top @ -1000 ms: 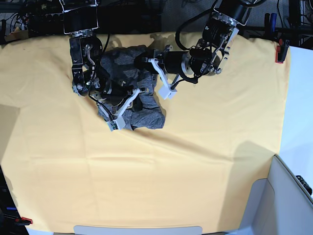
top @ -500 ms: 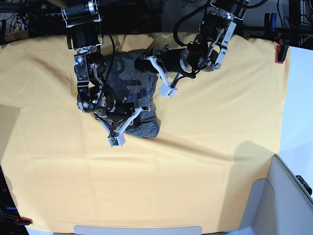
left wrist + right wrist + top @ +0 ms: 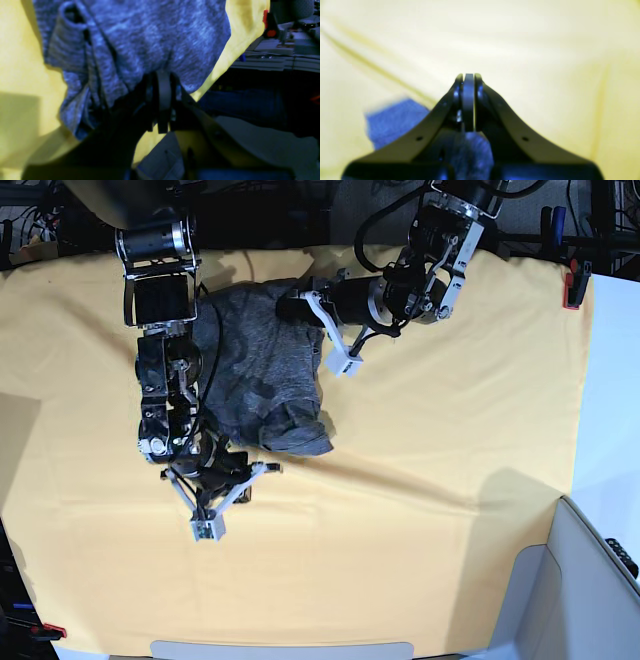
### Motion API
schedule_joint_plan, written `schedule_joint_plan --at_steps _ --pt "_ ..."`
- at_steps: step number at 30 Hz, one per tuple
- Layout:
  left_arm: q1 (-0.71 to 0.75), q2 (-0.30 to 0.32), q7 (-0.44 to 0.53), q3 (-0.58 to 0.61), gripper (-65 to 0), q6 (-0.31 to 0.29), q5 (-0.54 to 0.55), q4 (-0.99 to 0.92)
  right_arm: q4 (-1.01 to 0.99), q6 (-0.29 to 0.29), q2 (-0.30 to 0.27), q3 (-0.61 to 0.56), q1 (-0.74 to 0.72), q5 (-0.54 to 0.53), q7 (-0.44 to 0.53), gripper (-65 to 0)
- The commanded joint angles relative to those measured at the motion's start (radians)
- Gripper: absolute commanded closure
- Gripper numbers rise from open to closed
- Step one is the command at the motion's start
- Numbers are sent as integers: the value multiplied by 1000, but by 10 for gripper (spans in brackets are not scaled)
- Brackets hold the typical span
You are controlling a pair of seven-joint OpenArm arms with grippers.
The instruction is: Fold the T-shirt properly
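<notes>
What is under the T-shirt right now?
The T-shirt lies bunched on the yellow table cloth, which shows all around it. Whatever sits beneath its folds is covered. The left gripper is shut on its edge, and the right gripper is shut above the bare cloth.

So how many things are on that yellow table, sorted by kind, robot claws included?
Grey T-shirt: 1
Yellow table cloth: 1
Robot claws: 2, the left gripper and the right gripper, only the left one pinched on the shirt
Red clamps at the cloth's edge: 2, one far side, one near corner
Total: 6
</notes>
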State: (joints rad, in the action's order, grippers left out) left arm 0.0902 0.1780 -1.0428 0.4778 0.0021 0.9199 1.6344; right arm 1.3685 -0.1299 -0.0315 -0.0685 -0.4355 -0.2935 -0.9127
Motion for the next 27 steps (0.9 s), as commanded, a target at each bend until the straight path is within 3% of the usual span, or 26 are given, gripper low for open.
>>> schedule_joint_plan --at_steps 1,8,12,17,22,27 --pt "4 12 -18 -1 -11 26 -55 31 42 6 -9 39 -27 9 20 0" --pt "7 31 -12 -143 -11 26 -55 324 269 6 -11 175 30 37 17 0" --pt "61 28 -9 -322 -11 25 -54 439 412 6 -86 220 159 40 17 0" --pt "171 27 -9 -646 -10 19 -52 442 648 6 -109 316 433 43 16 0" --pt "313 16 -9 -914 -10 17 -49 444 685 6 -144 431 700 38 16 0" --pt "487 -82 -9 -1138 -10 17 -49 442 687 6 -149 488 972 35 14 0"
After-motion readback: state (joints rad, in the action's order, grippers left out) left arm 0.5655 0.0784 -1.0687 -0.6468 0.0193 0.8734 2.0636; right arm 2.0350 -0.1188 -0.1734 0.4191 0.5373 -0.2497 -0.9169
